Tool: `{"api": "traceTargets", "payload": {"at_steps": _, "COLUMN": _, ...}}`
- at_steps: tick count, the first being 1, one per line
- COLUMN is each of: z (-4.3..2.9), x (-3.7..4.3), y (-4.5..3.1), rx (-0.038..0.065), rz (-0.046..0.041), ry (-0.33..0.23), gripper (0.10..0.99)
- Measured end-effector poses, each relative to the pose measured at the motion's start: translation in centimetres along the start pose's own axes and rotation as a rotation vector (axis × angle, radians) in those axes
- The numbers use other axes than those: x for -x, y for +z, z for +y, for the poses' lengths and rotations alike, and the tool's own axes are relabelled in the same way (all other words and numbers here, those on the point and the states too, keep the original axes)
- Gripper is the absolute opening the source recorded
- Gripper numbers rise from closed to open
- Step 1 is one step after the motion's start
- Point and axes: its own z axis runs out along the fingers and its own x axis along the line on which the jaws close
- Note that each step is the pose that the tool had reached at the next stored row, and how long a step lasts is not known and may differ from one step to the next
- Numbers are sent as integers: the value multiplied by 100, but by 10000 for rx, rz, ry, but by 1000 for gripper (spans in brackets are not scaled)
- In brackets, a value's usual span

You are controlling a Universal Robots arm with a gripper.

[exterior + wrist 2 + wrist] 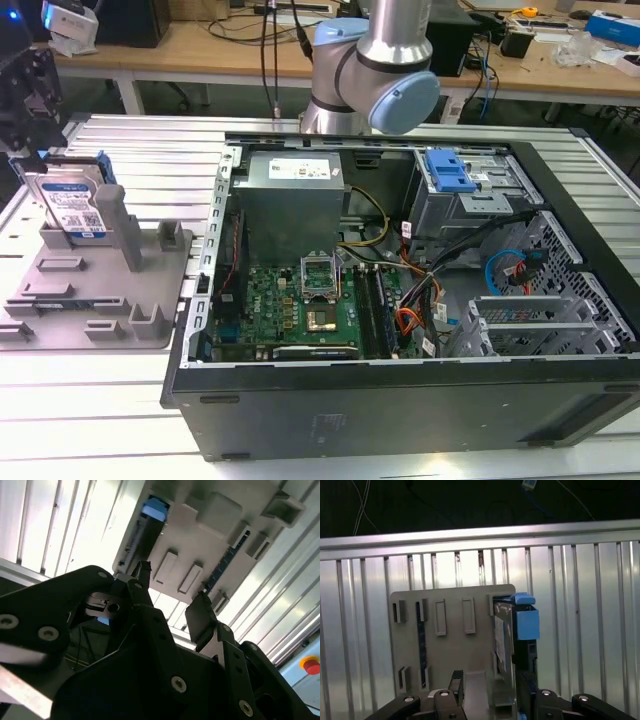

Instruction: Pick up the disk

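Black two-finger claw (172, 587), closest to lens in second wrist view: fingers (141, 592) spread, pinching nothing. Beyond it, the flat rectangular silver metal disk (145, 530) w/ blue plastic side rails stands on edge in a slot of the grey plastic fixture (210, 525) w/ upright posts; claw apart from disk.

First wrist view: disk (506, 630) upright along one side of fixture (455, 650), blue rail end toward cam.

Exterior view: disk (68, 205) at upper left of frame, white-and-blue label facing cam, seated in fixture (110, 300), which rests on the ribbed aluminium surface (100, 400). Open black computer case (400, 400) takes centre and right, just beside fixture. Silver-and-blue robot arm (375, 60) at top centre, behind case.
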Motion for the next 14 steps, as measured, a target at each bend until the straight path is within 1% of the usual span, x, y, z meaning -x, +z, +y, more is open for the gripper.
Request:
{"api": "traceTargets", "payload": {"at_steps": 1, "z": 16, "x": 35, "y": 3, "rx": 0, "rz": 0, "ry": 0, "gripper": 557}}
{"api": "traceTargets", "payload": {"at_steps": 2, "z": 51, "x": 76, "y": 6, "rx": 1, "rz": 1, "ry": -3, "gripper": 557}}
{"api": "traceTargets", "payload": {"at_steps": 3, "z": 96, "x": 89, "y": 10, "rx": 1, "rz": 0, "ry": -1, "gripper": 557}}
{"api": "traceTargets", "payload": {"at_steps": 6, "z": 254, "x": 104, "y": 29, "rx": -1, "rz": 0, "ry": -2, "gripper": 557}}
{"api": "traceTargets", "payload": {"at_steps": 7, "z": 323, "x": 125, "y": 32, "rx": 1, "rz": 1, "ry": -3, "gripper": 557}}
{"api": "traceTargets", "payload": {"at_steps": 8, "z": 343, "x": 158, "y": 34, "rx": -2, "rz": -1, "ry": -17, "gripper": 557}}
{"api": "traceTargets", "payload": {"at_steps": 10, "z": 348, "x": 188, "y": 36, "rx": 0, "rz": 0, "ry": -126, "gripper": 557}}
{"api": "traceTargets", "payload": {"at_steps": 14, "z": 358, "x": 212, "y": 44, "rx": 3, "rz": -1, "ry": -416, "gripper": 557}}
